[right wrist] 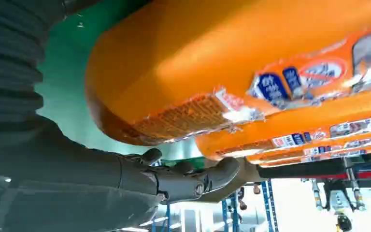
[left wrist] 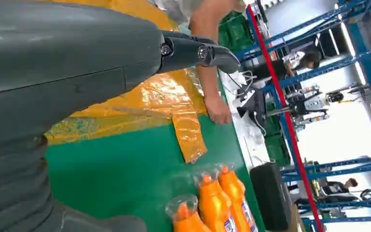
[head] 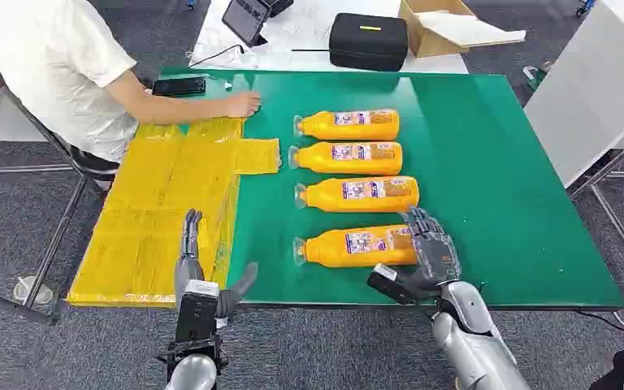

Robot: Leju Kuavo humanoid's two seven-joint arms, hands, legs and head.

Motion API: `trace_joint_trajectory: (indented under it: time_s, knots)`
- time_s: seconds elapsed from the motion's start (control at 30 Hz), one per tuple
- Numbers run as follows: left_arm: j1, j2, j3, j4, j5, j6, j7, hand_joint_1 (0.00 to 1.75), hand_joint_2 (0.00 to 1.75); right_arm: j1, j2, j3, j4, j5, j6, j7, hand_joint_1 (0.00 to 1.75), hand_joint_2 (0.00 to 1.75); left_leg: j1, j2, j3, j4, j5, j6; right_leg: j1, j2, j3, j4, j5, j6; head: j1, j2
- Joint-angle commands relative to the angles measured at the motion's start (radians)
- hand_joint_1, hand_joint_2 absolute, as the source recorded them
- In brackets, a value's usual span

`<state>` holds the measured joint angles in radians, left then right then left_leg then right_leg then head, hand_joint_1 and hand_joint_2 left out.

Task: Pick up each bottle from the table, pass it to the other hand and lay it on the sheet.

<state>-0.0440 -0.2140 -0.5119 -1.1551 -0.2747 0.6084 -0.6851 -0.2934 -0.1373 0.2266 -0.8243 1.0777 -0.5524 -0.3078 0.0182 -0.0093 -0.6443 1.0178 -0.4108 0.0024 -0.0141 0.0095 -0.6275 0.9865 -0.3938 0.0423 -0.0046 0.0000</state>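
The right hand is at the flat bottom end of the nearest bottle, which lies on its side on the green table. Its fingers are spread and bent over the end of the bottle, and I cannot tell if they squeeze it yet. Three more orange bottles lie in a row just past those fingers, very close to the near one. The left hand waits with straight, spread fingers over the near edge of the yellow sheet, holding nothing. What could go wrong? The bottle is round and smooth, so it may roll or slip away if the fingers only push its end. The grip is at one end, so the bottle might tip down when it goes up. Fingers that reach too far could also bump the next bottle and knock the row. At the far end of the sheet, well away from the left fingers, a person's hand rests on the table, and that hand could be in the way when bottles are laid down. Farther back are a black case and a cardboard box.
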Motion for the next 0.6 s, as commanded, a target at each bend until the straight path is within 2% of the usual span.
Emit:
trace_joint_trajectory:
  time_s: [0.03, 0.1, 0.13, 0.17, 0.27, 0.3, 0.33, 0.37, 0.6]
  knots:
    - [-0.037, 0.009, -0.025, 0.046, 0.0, -0.006, 0.003, 0.0, 1.75, -0.077, 0.002, 0.093, 0.131, 0.015, 0.031, 0.008, 0.0, 1.75, 0.0, 0.002, 0.005, -0.001, -0.001, 0.001, 0.0, 0.001, 0.005, -0.001, -0.001, -0.002, 0.0, 0.0]
    - [-0.035, 0.008, -0.027, 0.039, -0.003, -0.005, 0.004, 0.0, 1.75, -0.079, 0.003, 0.094, 0.131, 0.014, 0.03, 0.008, 0.0, 1.75, 0.0, 0.001, 0.003, -0.001, -0.001, 0.0, 0.0, 0.0, 0.003, -0.001, 0.0, -0.001, 0.0, 0.0]
    - [-0.037, 0.014, -0.031, 0.036, -0.007, -0.007, 0.01, 0.0, 1.75, -0.08, 0.004, 0.1, 0.131, 0.011, 0.029, 0.008, 0.0, 1.75, 0.0, 0.002, 0.008, -0.001, -0.002, 0.001, 0.001, 0.0, 0.008, -0.001, -0.002, -0.002, 0.0, 0.0]
    - [-0.037, 0.014, -0.029, 0.035, -0.007, -0.009, 0.01, 0.0, 1.75, -0.081, 0.005, 0.105, 0.131, 0.011, 0.033, 0.008, 0.0, 1.75, 0.0, 0.001, 0.004, -0.001, -0.001, 0.001, 0.0, 0.0, 0.004, -0.001, -0.001, -0.001, 0.0, 0.0]
    - [-0.032, 0.012, -0.027, 0.022, -0.011, -0.024, 0.016, 0.0, 1.75, -0.095, -0.009, 0.15, 0.129, -0.013, 0.143, 0.021, 0.02, 1.75, 0.0, 0.002, 0.005, 0.0, -0.001, 0.001, 0.001, 0.0, 0.004, -0.001, -0.001, -0.002, 0.0, 0.0]
    - [-0.033, 0.012, -0.028, 0.019, -0.013, -0.026, 0.018, 0.0, 1.75, -0.107, -0.016, 0.161, 0.142, -0.02, 0.173, 0.026, 1.22, 1.75, 0.0, 0.001, 0.003, -0.001, -0.001, 0.0, 0.0, 0.001, 0.003, -0.001, 0.0, -0.001, 0.0, 0.0]
    - [-0.034, 0.012, -0.028, 0.018, -0.014, -0.026, 0.019, 0.0, 1.75, -0.118, -0.024, 0.171, 0.153, -0.026, 0.202, 0.03, 1.69, 1.75, 0.0, 0.002, 0.005, 0.0, -0.001, 0.001, 0.0, 0.0, 0.005, -0.001, -0.001, -0.002, 0.0, 0.0]
    - [-0.036, 0.011, -0.028, 0.017, -0.015, -0.026, 0.02, 0.0, 1.75, -0.129, -0.029, 0.179, 0.165, -0.028, 0.221, 0.035, 1.75, 1.75, 0.0, 0.001, 0.004, 0.0, -0.001, 0.001, 0.0, 0.0, 0.004, 0.0, -0.001, -0.001, 0.0, 0.0]
    - [-0.037, 0.012, -0.024, 0.015, -0.017, -0.022, 0.022, 0.0, 1.75, -0.156, -0.043, 0.208, 0.215, -0.03, 0.274, 0.055, 1.75, 1.75, 0.0, 0.0, 0.006, -0.001, 0.0, 0.0, 0.001, -0.002, 0.006, -0.001, 0.0, -0.002, 0.0, 0.0]
